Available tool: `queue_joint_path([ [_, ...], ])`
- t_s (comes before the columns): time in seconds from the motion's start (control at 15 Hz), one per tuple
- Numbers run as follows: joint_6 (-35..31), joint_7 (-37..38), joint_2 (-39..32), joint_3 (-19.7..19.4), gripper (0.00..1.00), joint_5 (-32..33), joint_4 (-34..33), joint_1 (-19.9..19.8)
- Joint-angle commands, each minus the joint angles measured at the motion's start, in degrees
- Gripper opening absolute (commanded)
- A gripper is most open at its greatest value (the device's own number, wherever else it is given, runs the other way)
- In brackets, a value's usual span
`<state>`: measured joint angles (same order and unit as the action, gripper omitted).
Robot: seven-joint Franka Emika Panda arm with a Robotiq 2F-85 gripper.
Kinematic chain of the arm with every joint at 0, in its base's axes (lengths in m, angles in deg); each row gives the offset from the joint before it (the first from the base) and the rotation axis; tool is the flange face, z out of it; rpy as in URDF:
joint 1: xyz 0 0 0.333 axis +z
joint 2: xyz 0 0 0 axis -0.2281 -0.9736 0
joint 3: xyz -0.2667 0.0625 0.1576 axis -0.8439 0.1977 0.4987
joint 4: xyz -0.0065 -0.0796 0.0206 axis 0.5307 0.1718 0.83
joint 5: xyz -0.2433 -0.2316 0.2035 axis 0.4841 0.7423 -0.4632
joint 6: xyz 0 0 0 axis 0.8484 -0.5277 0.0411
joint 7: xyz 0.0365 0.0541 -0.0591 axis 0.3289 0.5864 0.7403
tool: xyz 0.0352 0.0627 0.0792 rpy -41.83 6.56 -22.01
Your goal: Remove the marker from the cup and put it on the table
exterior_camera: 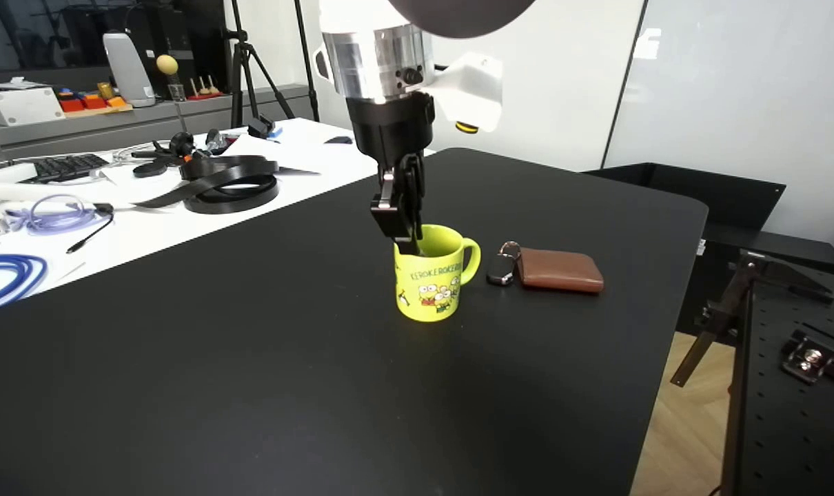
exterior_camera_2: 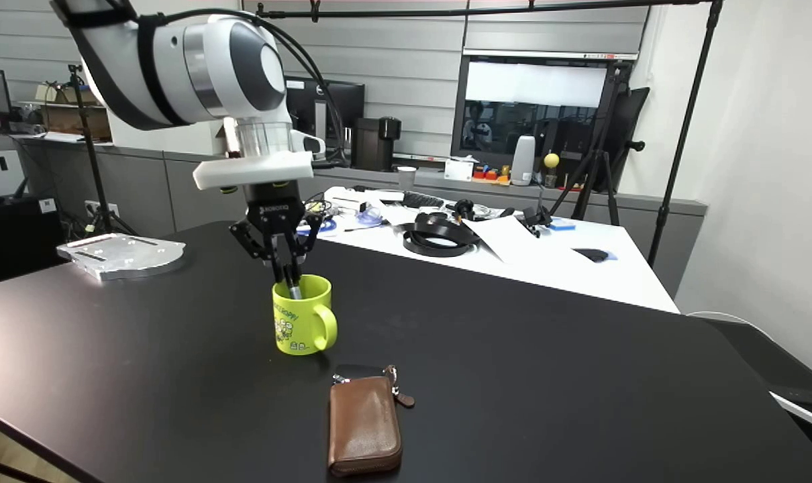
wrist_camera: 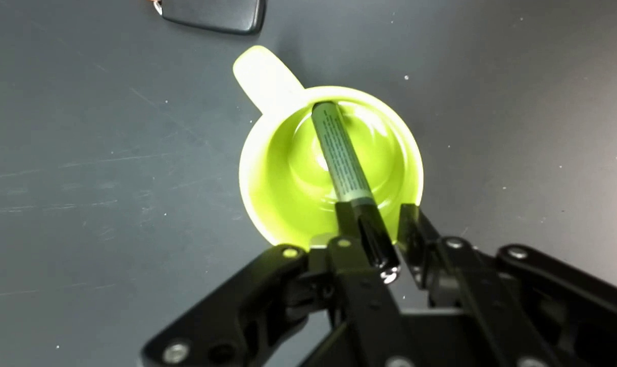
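The yellow-green cup point(exterior_camera: 427, 293) stands upright on the black table point(exterior_camera: 251, 386); it also shows in an exterior view point(exterior_camera_2: 302, 325) and in the wrist view point(wrist_camera: 283, 204). The marker point(wrist_camera: 341, 153) leans inside the cup, its grey-green printed body toward the handle side and its black end up between my fingers. A light bit of the marker point(exterior_camera_2: 296, 292) shows below the fingertips. My gripper point(wrist_camera: 379, 219) points down at the cup's mouth, fingers on either side of the marker. The left finger is close against it; a gap shows before the right finger. The gripper is partly open.
A brown wallet point(exterior_camera: 560, 270) with a black key fob point(exterior_camera: 501, 269) lies beside the cup on its handle side. A silver metal plate point(exterior_camera_2: 121, 255) lies at the table's far edge. A white table point(exterior_camera: 313, 182) with cables and black straps adjoins the black table.
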<state>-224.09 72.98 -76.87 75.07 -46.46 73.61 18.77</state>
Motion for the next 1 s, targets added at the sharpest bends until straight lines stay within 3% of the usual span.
queue_joint_path([
  [0.0,1.02,0.18,-0.14,-0.48,0.01,0.81,-1.36,0.79],
  [0.53,1.55,0.29,4.51,-0.28,0.05,2.15,-0.43,1.44],
  [0.93,10.36,-1.21,12.0,2.56,0.05,0.47,-1.82,2.68],
])
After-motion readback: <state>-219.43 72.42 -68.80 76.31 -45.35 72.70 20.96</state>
